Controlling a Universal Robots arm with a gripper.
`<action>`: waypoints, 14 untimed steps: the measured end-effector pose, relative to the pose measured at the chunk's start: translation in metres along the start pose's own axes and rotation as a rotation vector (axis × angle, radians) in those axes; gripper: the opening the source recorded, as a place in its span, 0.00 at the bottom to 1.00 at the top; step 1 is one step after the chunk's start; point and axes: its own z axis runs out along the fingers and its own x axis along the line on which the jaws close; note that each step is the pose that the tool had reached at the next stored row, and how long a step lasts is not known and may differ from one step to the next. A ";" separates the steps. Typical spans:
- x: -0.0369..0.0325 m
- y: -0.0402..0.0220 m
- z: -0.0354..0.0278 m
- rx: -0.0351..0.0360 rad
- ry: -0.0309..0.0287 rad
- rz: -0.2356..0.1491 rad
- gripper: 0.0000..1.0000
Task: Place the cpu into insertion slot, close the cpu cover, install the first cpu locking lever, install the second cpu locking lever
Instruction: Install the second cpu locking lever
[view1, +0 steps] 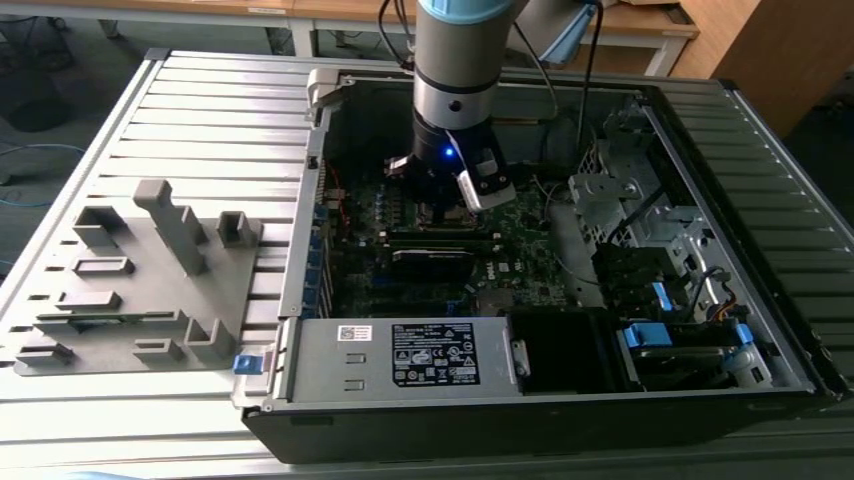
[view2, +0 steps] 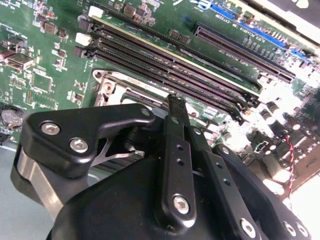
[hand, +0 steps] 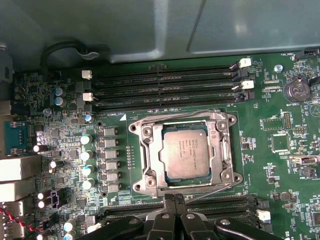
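In the first wrist view the cpu (hand: 186, 152), a dull silver square chip, lies flat in the socket on the green motherboard (hand: 280, 145). The silvery cpu cover (hand: 150, 155) lies down around it, framing the chip. A thin wire locking lever (hand: 215, 190) runs slanted along the socket edge nearest my gripper, and its end reaches my fingertips. My gripper (hand: 175, 200) sits at that edge with its black fingers pressed together. The second wrist view has the gripper (view2: 175, 104) just over the socket corner (view2: 107, 82). In the exterior view the gripper (view1: 447, 205) is low inside the open computer case (view1: 400, 405).
Long black memory slots (hand: 165, 90) run on both sides of the socket. Capacitors (hand: 86, 155) stand in a column beside it. A grey fixture block (view1: 134, 280) lies on the slatted table at the exterior view's left. Drive cages and cables (view1: 654, 300) fill the case's right.
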 end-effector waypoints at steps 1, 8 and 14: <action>0.0000 0.0000 0.0000 0.0000 0.0000 0.000 0.11; 0.0014 -0.0003 0.0023 0.0000 0.0000 0.000 0.11; 0.0032 -0.0008 0.0056 0.0001 0.0000 0.000 0.11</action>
